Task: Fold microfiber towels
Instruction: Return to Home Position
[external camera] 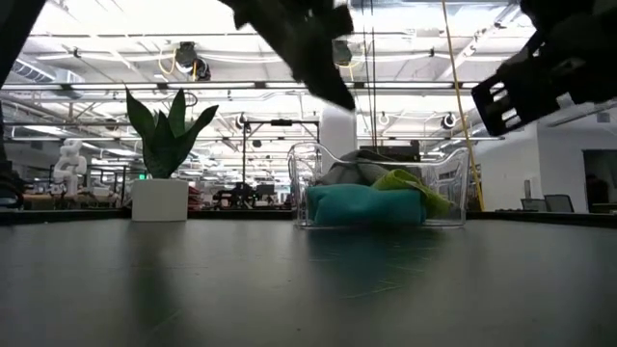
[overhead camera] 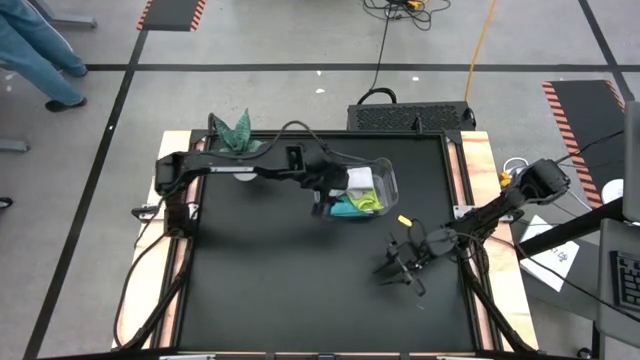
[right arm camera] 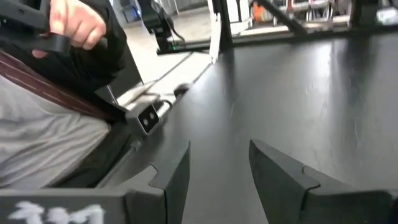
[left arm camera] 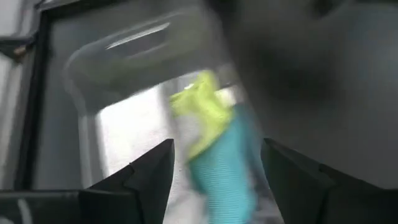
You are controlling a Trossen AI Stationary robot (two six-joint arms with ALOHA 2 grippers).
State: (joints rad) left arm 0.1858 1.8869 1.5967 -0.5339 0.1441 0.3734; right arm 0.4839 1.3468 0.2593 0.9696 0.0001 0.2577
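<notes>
A clear plastic bin (overhead camera: 389, 176) stands on the black table toward its far middle. Three towels lie bunched in it: a light grey one (overhead camera: 360, 180), a yellow-green one (overhead camera: 370, 201) and a teal one (external camera: 364, 205) at the bottom. My left gripper (left arm camera: 217, 149) hangs open above the bin's left near side (overhead camera: 325, 205). It tips downward toward the towels, and nothing is between its fingers. My right gripper (overhead camera: 398, 268) waits open low over the table's right near part, with only bare table between its fingers (right arm camera: 219, 148).
A potted plant (overhead camera: 235, 131) in a white pot (external camera: 160, 200) stands at the table's far left edge. A small yellow scrap (overhead camera: 404, 220) lies right of the bin. A person (right arm camera: 56, 99) stands close beside the table; another person (overhead camera: 40, 50) is on the floor beyond the far left.
</notes>
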